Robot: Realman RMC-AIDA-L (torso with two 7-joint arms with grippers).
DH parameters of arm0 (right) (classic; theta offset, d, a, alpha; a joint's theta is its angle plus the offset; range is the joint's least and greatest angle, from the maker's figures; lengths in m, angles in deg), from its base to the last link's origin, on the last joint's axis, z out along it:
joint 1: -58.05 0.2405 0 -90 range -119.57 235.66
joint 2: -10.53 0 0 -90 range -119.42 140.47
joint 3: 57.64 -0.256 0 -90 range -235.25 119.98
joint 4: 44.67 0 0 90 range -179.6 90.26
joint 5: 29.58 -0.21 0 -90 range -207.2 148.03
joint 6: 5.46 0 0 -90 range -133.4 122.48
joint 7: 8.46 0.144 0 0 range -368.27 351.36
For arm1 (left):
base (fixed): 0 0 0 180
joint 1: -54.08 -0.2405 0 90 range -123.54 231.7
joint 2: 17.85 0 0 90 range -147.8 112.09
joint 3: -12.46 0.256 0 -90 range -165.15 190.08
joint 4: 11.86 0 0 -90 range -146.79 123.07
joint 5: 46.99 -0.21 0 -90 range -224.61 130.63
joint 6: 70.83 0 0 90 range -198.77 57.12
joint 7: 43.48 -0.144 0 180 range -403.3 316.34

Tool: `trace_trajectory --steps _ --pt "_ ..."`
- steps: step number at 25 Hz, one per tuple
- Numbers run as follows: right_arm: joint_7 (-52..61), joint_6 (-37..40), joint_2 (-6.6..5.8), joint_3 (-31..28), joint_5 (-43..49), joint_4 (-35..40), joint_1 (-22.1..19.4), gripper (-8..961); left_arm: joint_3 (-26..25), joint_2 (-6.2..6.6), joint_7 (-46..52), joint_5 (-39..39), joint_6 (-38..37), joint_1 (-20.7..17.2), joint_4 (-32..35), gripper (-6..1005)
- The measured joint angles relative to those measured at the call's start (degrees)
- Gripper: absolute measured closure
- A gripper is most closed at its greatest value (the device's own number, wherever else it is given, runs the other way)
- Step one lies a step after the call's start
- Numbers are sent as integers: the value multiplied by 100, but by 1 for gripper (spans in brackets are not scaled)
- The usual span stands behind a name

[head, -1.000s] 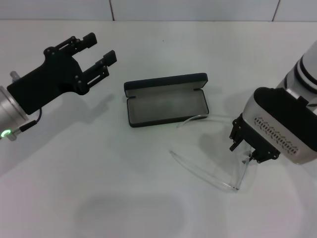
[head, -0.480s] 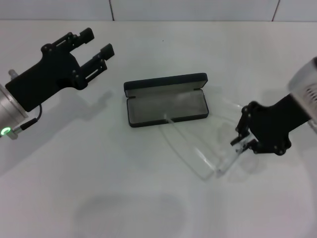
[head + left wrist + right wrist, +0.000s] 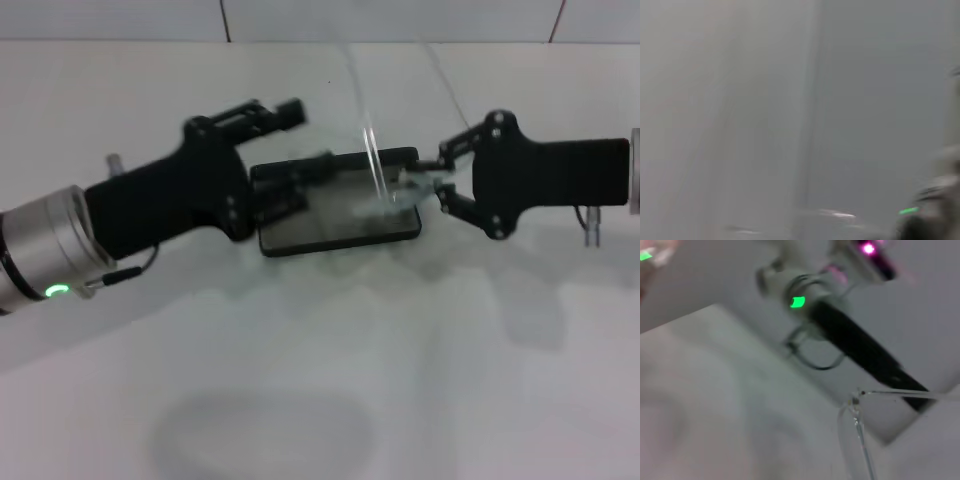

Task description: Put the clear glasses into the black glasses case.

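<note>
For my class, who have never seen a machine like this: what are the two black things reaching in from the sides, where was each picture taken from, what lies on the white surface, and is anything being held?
The black things are the two arms of one robot, each ending in a gripper. The wide picture comes from a camera on the robot's head, looking down at a white table. There the left gripper reaches to the left end of an open black glasses case lying on the table. The right gripper pinches the clear glasses and holds them tilted up over the case's right end. The other two pictures come from cameras on the wrists. The left wrist picture is too blurred to read. The right wrist picture shows part of the clear glasses close up, with the other arm beyond.
</note>
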State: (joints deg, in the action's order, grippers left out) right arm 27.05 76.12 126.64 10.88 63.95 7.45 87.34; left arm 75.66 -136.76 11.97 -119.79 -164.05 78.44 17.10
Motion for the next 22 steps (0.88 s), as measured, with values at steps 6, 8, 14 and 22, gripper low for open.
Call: trace_trajectory --steps 6,8,14,22 --pt "-515 -100 -14 79 -767 -782 152 834 -2 45 -29 -72 -695 126 42 388" --pt "-587 -97 -8 157 -777 -919 182 833 -16 55 -35 42 -771 143 57 388" --pt "-713 -102 1 632 -813 -1008 209 831 18 45 -33 57 -814 415 0 388" --pt "-914 -111 7 935 -1020 -1011 206 828 22 56 289 -454 -561 717 -109 388"
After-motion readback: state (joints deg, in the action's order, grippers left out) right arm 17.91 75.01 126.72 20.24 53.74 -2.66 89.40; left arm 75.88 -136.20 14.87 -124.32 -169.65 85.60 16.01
